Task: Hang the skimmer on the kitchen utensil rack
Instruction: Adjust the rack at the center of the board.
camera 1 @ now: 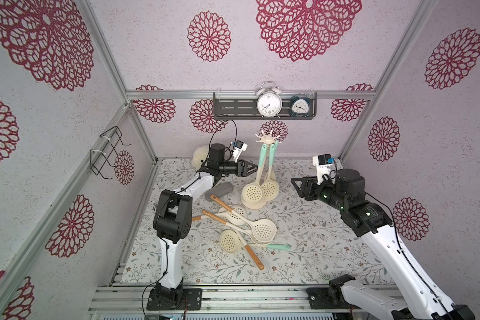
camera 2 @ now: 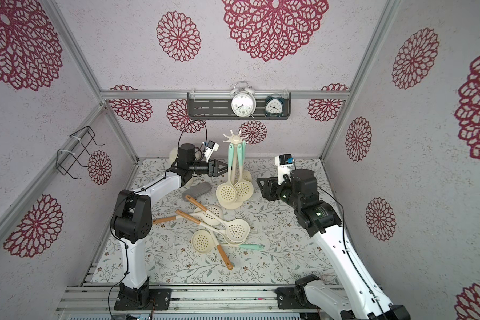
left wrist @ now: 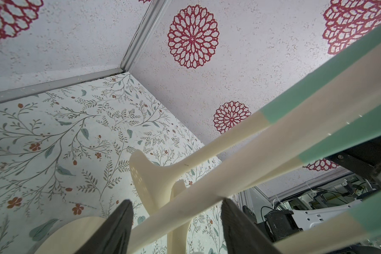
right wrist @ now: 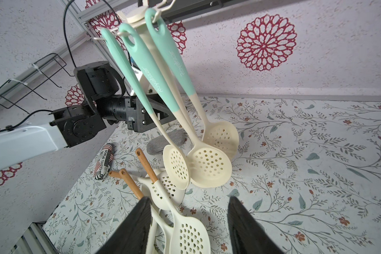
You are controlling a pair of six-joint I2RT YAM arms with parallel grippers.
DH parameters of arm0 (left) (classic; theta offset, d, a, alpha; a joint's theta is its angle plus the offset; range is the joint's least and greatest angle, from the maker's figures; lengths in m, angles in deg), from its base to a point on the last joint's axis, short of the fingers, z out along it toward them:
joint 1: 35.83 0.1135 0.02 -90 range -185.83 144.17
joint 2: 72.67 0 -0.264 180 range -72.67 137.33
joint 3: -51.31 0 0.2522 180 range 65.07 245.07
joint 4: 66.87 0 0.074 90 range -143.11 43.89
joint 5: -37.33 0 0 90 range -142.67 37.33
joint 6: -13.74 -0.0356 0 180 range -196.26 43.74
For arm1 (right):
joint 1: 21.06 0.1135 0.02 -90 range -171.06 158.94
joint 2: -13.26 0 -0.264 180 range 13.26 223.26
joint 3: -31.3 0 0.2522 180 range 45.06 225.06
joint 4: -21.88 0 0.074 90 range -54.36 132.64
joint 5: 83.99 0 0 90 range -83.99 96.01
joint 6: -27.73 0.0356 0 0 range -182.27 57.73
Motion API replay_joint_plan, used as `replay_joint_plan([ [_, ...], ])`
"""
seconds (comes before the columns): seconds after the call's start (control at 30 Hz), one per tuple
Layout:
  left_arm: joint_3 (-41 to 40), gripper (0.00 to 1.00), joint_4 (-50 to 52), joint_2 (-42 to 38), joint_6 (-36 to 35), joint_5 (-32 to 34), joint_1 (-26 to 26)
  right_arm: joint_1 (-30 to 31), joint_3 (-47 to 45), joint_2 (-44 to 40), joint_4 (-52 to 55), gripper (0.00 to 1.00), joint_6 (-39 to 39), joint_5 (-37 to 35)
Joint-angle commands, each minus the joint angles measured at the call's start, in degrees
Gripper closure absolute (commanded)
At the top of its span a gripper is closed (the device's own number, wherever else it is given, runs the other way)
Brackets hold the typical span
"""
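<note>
The kitchen utensil rack point(camera 1: 266, 137) point(camera 2: 234, 137) is a cream pole stand at the back middle of the table, and its crown point(right wrist: 133, 17) carries three mint-handled skimmers point(camera 1: 254, 192) point(right wrist: 209, 167). My left gripper point(camera 1: 257, 167) point(camera 2: 227, 167) point(left wrist: 176, 200) is open, level with those handles. In the left wrist view the cream pole of the rack crosses between the fingers, with gaps showing. Several more skimmers point(camera 1: 244, 221) point(right wrist: 185, 233) lie piled on the table. My right gripper point(camera 1: 295, 185) point(camera 2: 261, 185) point(right wrist: 189, 199) is open and empty, right of the rack and above the table.
A grey rolled cloth point(camera 1: 219, 189) and a patterned pouch point(right wrist: 103, 162) lie left of the rack, under my left arm. A cream fluffy thing point(camera 1: 200, 158) sits at the back left. A dark shelf point(camera 1: 233, 108) with two clocks hangs on the back wall, a black wire rack point(camera 1: 108, 149) on the left wall.
</note>
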Motion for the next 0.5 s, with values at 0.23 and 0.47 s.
replay_joint_plan([
  [0.23,-4.7,0.33,-4.8,-2.4,0.8,-0.4,-0.1,-0.6,-1.1,-1.0,-1.7,0.42,0.3,1.6],
  [0.47,0.0,0.34,-4.5,0.8,1.7,-0.3,-0.4,-0.7,-1.4,-1.5,-1.1,0.43,0.3,1.6],
])
